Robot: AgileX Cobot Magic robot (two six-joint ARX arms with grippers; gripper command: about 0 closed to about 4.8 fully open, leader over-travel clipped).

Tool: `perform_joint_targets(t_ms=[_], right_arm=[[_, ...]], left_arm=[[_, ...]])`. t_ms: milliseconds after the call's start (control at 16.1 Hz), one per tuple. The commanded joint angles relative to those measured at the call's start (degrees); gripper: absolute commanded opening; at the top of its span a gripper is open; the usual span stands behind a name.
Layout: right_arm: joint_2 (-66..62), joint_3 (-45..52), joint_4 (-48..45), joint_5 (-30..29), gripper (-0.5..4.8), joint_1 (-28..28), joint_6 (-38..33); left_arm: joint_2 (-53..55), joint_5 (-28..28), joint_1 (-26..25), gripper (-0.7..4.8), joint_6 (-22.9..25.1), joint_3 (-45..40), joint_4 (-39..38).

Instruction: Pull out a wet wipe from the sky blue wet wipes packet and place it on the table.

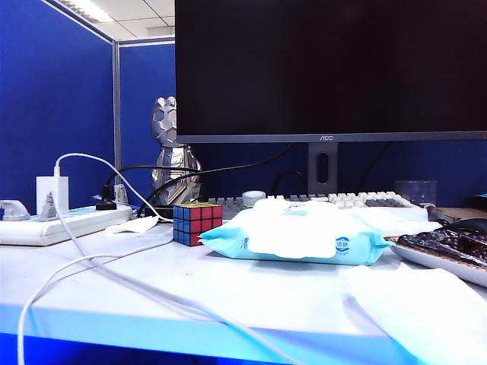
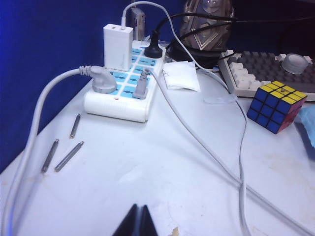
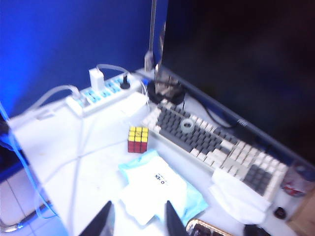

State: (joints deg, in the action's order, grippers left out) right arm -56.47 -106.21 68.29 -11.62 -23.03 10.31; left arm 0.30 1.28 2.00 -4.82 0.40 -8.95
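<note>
Sky blue wet wipes packet (image 1: 297,237) glossy soft plastic; table (image 1: 228,281) smooth white.

- Exterior view: sits low at the table (image 1: 228,296) front edge, faces level toward the monitor (image 1: 327,68); packet (image 1: 297,232) close and centred, cube (image 1: 196,223) just left of it.
- Left wrist view: low over the table's left part, tilted down and forward; left gripper (image 2: 138,222) tips pressed together at the frame edge; power strip (image 2: 125,83) well ahead of the jaws, cube (image 2: 275,106) ahead and off to one side.
- Right wrist view: high, looking steeply down, slightly blurred; right gripper (image 3: 136,219) fingers parted at the frame edge, packet (image 3: 160,191) just past them, keyboard (image 3: 211,142) farther.
- Shared: cube (image 3: 138,139) and power strip (image 3: 101,93) in all three; packet in exterior and right wrist.
</note>
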Motion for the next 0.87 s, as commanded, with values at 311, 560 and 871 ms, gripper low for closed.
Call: perform_joint_targets(t_ms=[311,560,871], right_arm=[[15.9,53.1,-33.9,-5.3,1.34,0.0,-6.6],[15.8,65.6,-31.1,-8.9,1.04,0.0,-10.7],[8.9,66.9,-25.6,-10.4,2.54,0.0,-10.7]], left_arm=[[-0.2,0.0,0.0,-0.01,-0.1,-0.1,-0.4],[-0.2,0.0,0.0,-0.01,-0.1,-0.1,-0.4],[-0.2,0.0,0.0,-0.01,-0.1,-0.1,-0.4]])
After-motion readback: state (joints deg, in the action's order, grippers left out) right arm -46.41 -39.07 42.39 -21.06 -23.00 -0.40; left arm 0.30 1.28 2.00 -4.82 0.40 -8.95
